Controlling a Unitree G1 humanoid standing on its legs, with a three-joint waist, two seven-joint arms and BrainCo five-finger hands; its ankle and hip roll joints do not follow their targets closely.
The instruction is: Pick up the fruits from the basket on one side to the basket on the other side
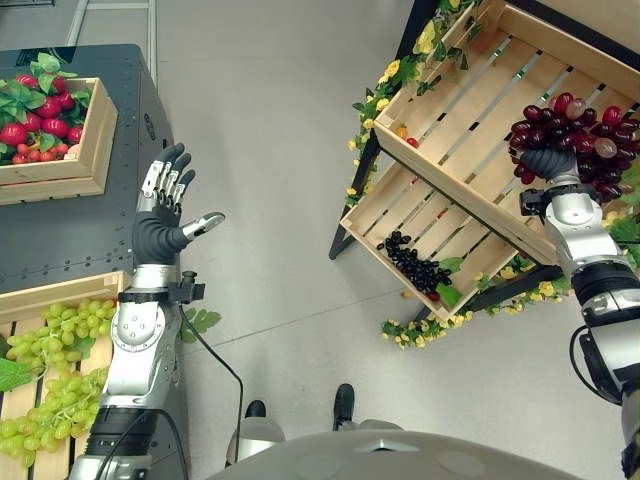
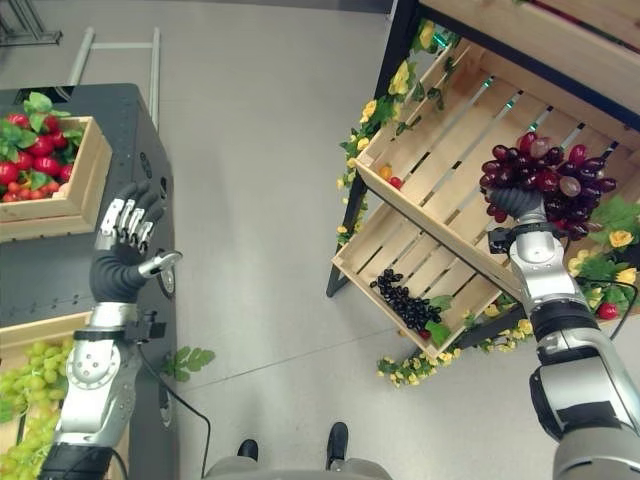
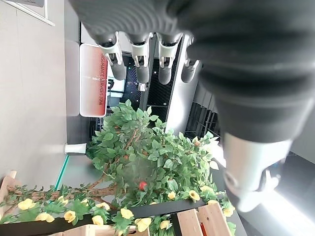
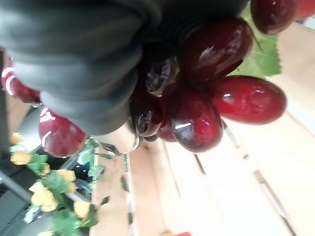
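- The right hand [image 2: 520,205] is raised over the upper slatted crate [image 1: 470,120] of the tilted shelf, with a bunch of dark red grapes [image 1: 578,140] resting on it. The right wrist view shows the grapes pressed against the dark cover, but I cannot tell how the fingers sit round them.
- The left hand [image 1: 165,210] hangs with fingers spread and straight above the dark desk [image 1: 70,230], holding nothing.
- Judged step: placing the bunch into the upper shelf crate. Keep the wrist level so loose grapes do not roll off.
- Bring the bunch down into this crate before opening the hand.
- Likely target is the upper slatted crate of the tilted shelf.
- Lower the bunch gently rather than dropping it.
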